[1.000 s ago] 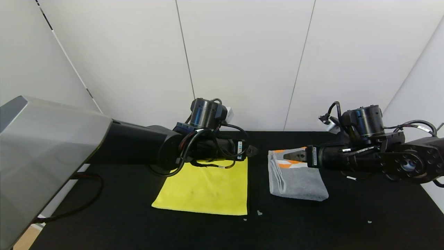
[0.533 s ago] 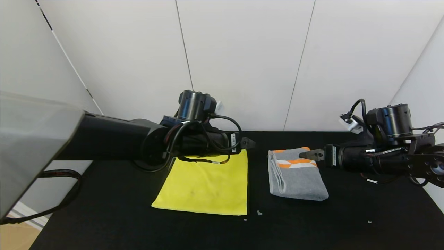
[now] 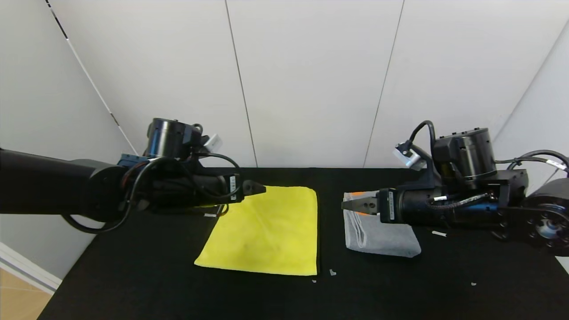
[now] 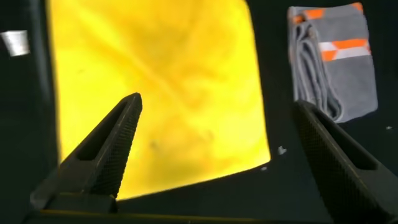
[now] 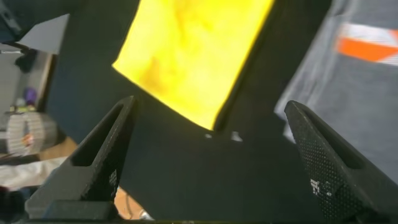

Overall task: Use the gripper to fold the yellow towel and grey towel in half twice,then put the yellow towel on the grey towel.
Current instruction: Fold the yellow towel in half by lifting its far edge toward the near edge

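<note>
Yellow towel point(image 3: 266, 231) lies flat on the black table point(image 3: 178, 284), apparently one fold short; both jaws are spread and empty. The left gripper point(image 3: 255, 189) hovers at its far left corner, the right gripper point(image 3: 351, 205) above the grey towel point(image 3: 382, 238), already a compact folded bundle just beside it. Stacking remains.

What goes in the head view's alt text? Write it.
A yellow towel lies flat on a black table beside a folded grey towel. The left gripper, open, hangs over the yellow towel's far left corner; the right gripper, open, hangs over the grey towel.
</note>
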Robot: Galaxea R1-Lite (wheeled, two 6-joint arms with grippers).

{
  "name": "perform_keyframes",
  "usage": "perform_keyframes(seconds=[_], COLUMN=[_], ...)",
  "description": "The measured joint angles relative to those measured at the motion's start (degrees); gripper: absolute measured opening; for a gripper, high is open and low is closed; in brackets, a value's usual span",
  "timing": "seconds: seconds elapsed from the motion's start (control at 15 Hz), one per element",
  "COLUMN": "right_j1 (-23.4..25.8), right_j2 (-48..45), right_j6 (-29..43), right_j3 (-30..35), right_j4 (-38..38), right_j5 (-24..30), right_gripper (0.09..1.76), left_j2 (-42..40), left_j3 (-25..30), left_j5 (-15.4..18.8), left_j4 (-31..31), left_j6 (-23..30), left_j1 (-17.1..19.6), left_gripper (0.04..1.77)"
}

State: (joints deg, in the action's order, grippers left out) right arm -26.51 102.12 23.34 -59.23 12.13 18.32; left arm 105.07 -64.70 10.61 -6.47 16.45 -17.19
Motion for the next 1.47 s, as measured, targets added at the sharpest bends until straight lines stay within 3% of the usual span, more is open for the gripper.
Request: perform_keyframes(seconds=[0.27,0.53,1.47], right_j1=[-5.8,-8.2,-10.0], right_j2=[5.4,11.2,19.0], right_j6=[1.6,1.7,1.8], right_j3=[-3.5,-5.8,-7.4], right_j4=[0.1,0.0,0.0], right_j5=[-4.0,-5.6,-5.6], right_gripper=[1.70,1.70,1.70], left_j2=[-4.3,-5.6,-0.7], left_j3=[7.9,14.1,29.9], left_j5=[0.5,5.3,8.6], left_j4=[-1.8,-6.3,-18.7], left_j6=[-2.3,-4.2,-4.4], left_j1=[7.8,12.9,16.9], left_gripper=[1.72,1.72,1.72])
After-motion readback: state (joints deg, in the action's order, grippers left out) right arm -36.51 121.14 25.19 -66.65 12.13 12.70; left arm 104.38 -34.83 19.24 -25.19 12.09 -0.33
